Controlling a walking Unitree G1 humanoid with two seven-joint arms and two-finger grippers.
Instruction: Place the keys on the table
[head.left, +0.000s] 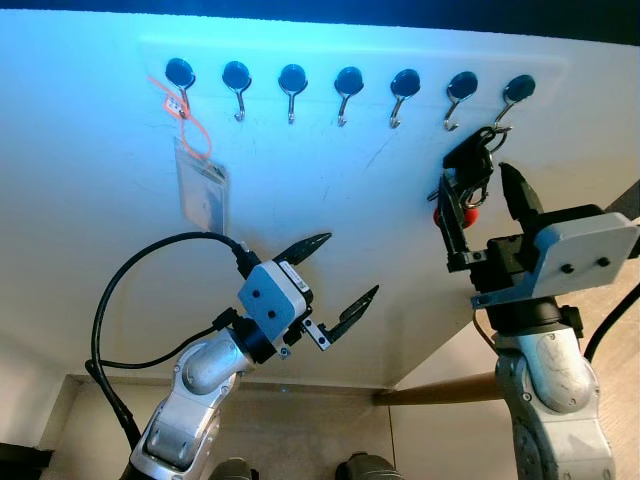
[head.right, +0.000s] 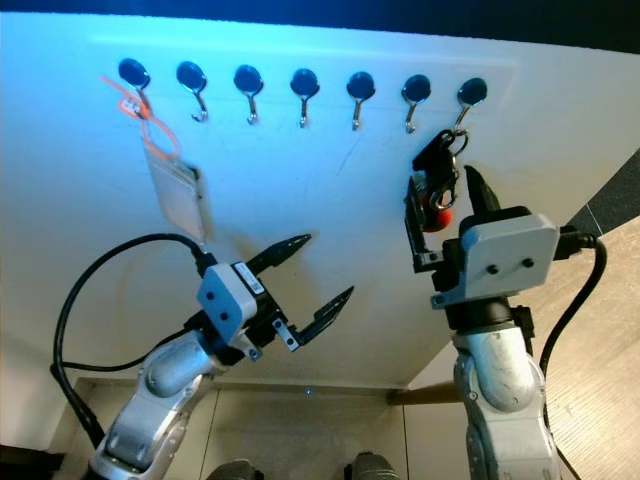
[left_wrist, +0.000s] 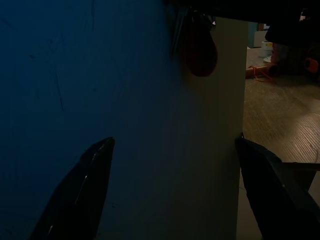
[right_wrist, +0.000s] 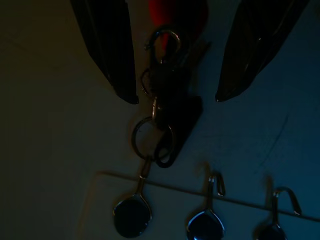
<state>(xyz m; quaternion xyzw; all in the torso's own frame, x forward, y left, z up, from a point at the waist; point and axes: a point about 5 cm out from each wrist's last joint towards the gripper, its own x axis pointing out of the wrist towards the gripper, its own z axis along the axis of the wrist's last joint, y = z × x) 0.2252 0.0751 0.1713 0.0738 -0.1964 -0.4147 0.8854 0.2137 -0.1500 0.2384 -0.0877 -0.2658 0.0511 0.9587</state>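
The keys are hanging from the rightmost hook on the white wall, their red fob partly hiding behind the right tool, whose fingers are spreading open around them without gripping. The left tool is hovering open lower down, holding nothing. A badge is dangling from the leftmost hook.

You are looking at black keys with a red tag, an orange cord, and black hooks on a white wall.
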